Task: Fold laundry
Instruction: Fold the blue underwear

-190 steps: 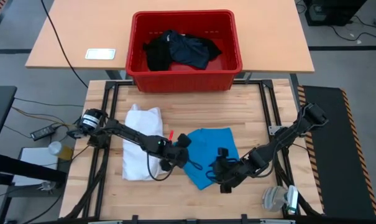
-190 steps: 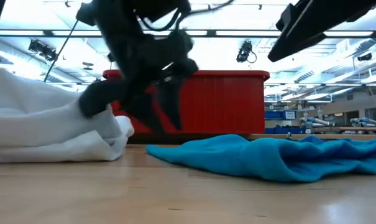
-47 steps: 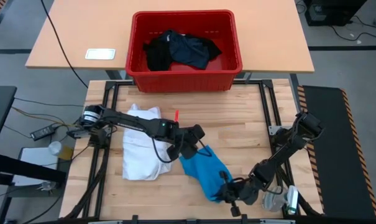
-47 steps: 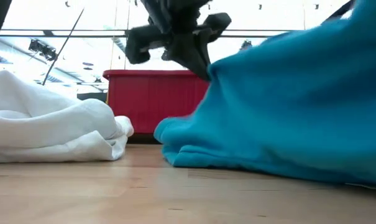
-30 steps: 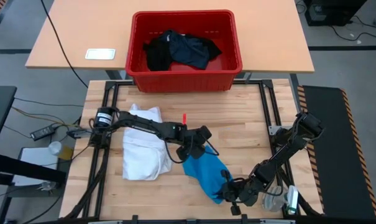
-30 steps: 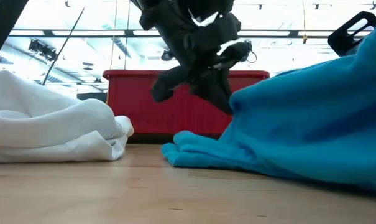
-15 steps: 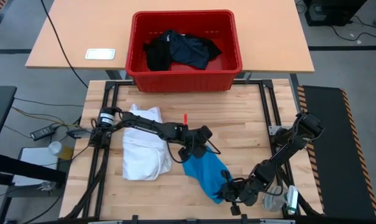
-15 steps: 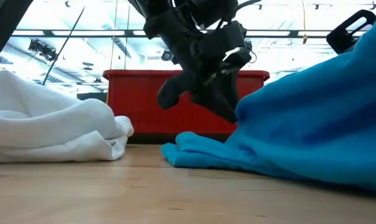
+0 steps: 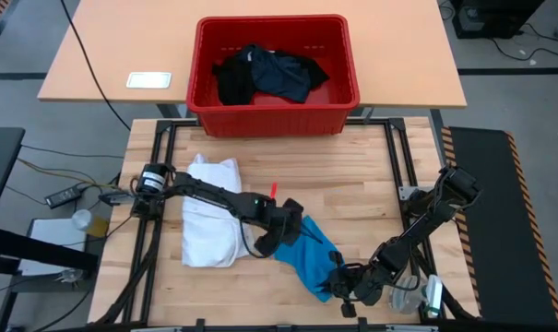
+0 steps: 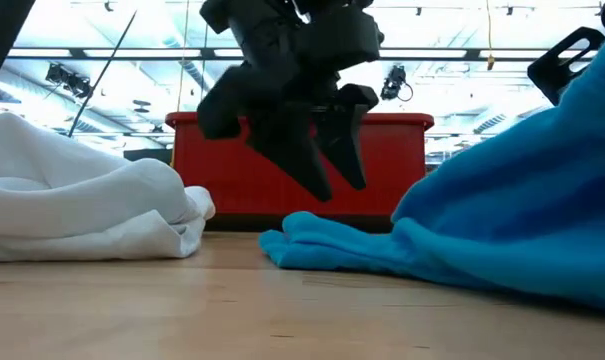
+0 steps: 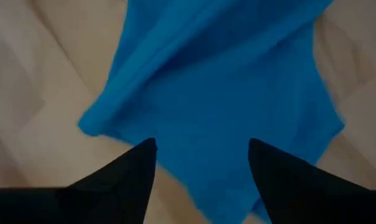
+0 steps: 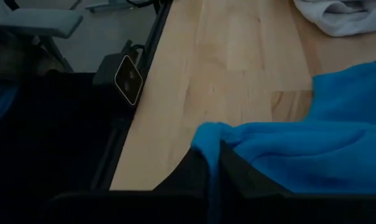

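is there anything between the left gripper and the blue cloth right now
Nothing visible. The left gripper stands open just above the blue cloth, with only air between. The right gripper is shut on the cloth's other end.

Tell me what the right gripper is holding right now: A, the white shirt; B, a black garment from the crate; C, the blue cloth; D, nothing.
C: the right gripper is shut on an edge of the blue cloth near the table's front edge, as the right wrist view shows.
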